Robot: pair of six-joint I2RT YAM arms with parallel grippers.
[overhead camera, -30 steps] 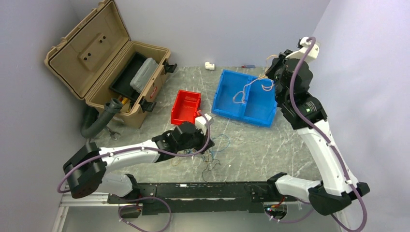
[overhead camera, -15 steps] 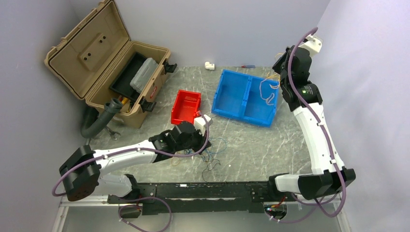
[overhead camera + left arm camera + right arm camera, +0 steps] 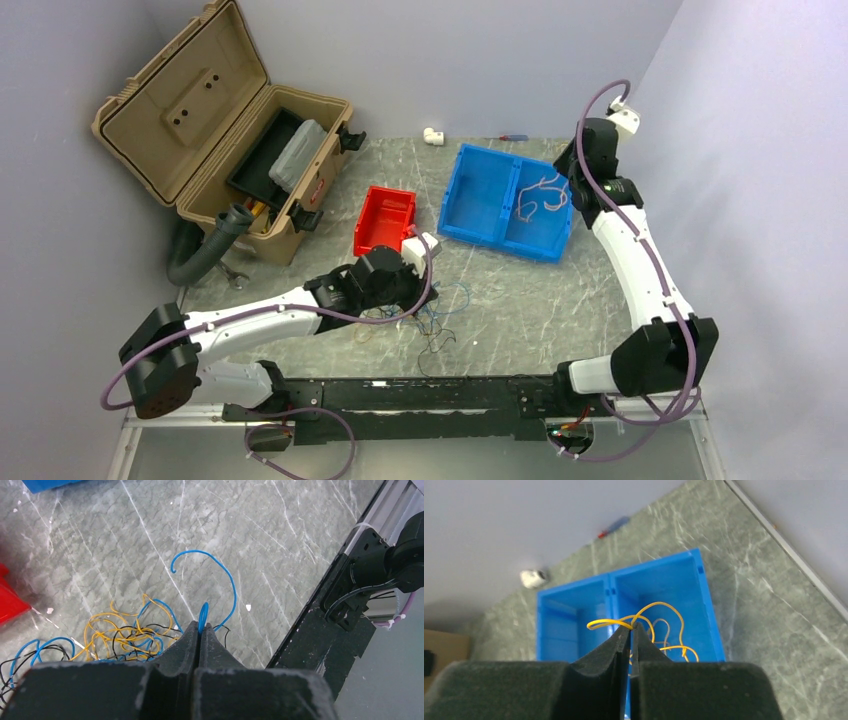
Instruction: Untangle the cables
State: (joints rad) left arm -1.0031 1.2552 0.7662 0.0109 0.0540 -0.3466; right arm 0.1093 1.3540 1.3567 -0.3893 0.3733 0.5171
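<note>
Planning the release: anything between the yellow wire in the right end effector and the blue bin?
Nothing visible: the thin yellow-orange wire hangs from the right end effector over the blue plastic two-compartment bin.

From above, we cannot see the left gripper [image 3: 199,629] tips under its own wrist, nor part of the cable tangle [image 3: 437,322]. Up close, that tangle runs off the left edge, and the blue cable [image 3: 202,616] vanishes between the closed fingers [image 3: 177,647]. Far right, the yellow cable [image 3: 601,623] drops behind the right gripper [image 3: 630,628]. The white thing [image 3: 432,135] at the far edge is a plastic pipe elbow.
</note>
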